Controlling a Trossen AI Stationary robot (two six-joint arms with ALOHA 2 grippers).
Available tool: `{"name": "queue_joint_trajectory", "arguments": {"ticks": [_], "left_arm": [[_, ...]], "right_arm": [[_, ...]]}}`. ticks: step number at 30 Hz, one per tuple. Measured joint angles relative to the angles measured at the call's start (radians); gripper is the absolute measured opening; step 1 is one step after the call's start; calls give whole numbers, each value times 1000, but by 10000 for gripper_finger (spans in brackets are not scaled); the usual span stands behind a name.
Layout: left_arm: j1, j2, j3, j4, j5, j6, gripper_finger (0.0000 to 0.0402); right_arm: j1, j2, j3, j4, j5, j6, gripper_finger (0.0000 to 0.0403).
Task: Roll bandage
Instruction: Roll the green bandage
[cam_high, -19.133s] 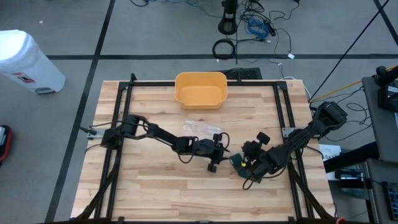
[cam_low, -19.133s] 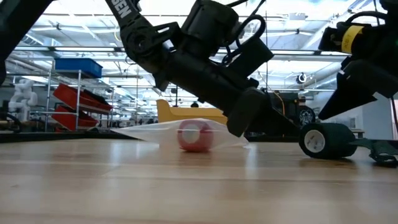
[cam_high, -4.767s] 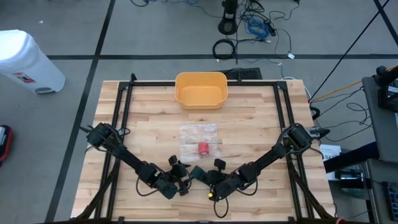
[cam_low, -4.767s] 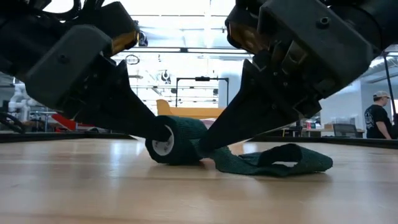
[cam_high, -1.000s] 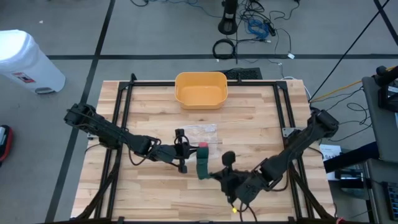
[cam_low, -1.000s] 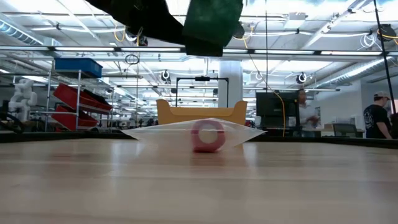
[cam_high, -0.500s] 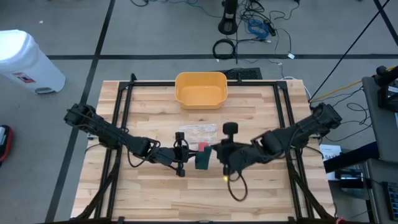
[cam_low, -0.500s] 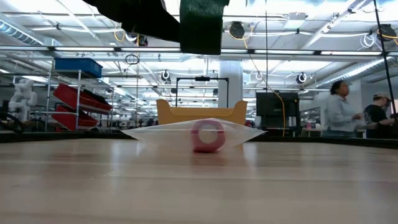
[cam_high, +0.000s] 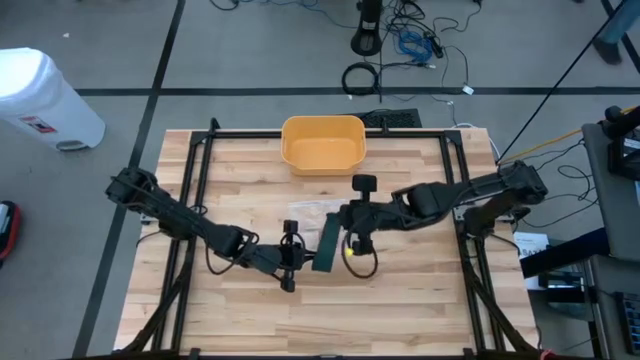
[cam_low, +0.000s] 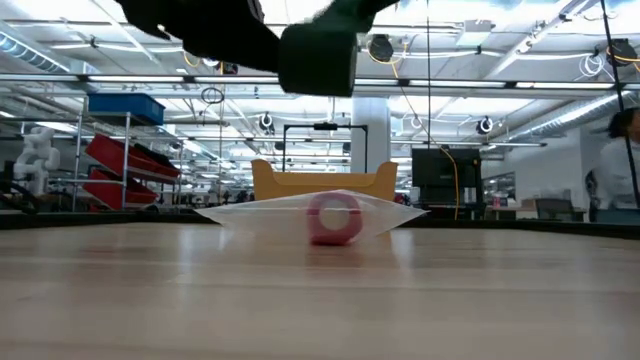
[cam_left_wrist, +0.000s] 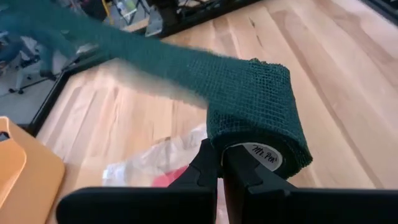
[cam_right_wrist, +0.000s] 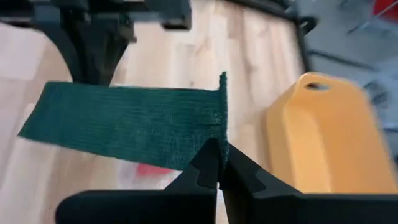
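A dark green bandage roll (cam_left_wrist: 258, 115) with a white cardboard core hangs high above the table, seen at the top of the low view (cam_low: 318, 55). My left gripper (cam_high: 296, 258) is shut on it, left of the table's middle. A flat strip (cam_high: 328, 240) runs from the roll toward the far edge. My right gripper (cam_high: 343, 222) is shut on the strip's free end (cam_right_wrist: 217, 124). My left gripper meets the roll at the rim of its open end, beside the white core (cam_left_wrist: 252, 155). The fingertips (cam_left_wrist: 214, 158) sit together there, and the roll hides how deep they reach. The roll is lifted clear of the table, its axis roughly along the fingers. My right gripper pinches the strip's cut end edge (cam_right_wrist: 219, 140) between its two fingertips, one layer as far as shows. The strip stretches flat and fairly taut from the fingers to the roll, clear of the table.
A red roll (cam_low: 335, 218) in a clear plastic bag (cam_high: 310, 208) lies on the table under the strip. A yellow bin (cam_high: 322, 143) stands at the far edge. Black frame rails (cam_high: 190, 200) run along both sides of the wooden table.
My right gripper has carried the strip's free end from the table's near side up toward the far edge and the yellow bin, swinging it over the roll. The roll has stayed aloft in my left gripper, which has shifted slightly toward the near edge.
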Motion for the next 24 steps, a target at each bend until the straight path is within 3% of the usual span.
{"name": "queue_joint_trajectory", "arguments": {"ticks": [3,7,12,19,24], "left_arm": [[-11,1,0,18,1,6,2],[-27,1,0,65,2,45,2],[-37,1,0,80,3,56,2],[-42,1,0,92,3,59,2],[-44,1,0,111,2,55,2]], "right_arm": [[-27,5,0,-17,-85,35,0],[-38,12,0,-20,-122,61,2],[-38,14,0,-28,-157,63,42],[-35,14,0,-34,-144,62,141],[-5,10,-33,-44,-6,48,173]]}}
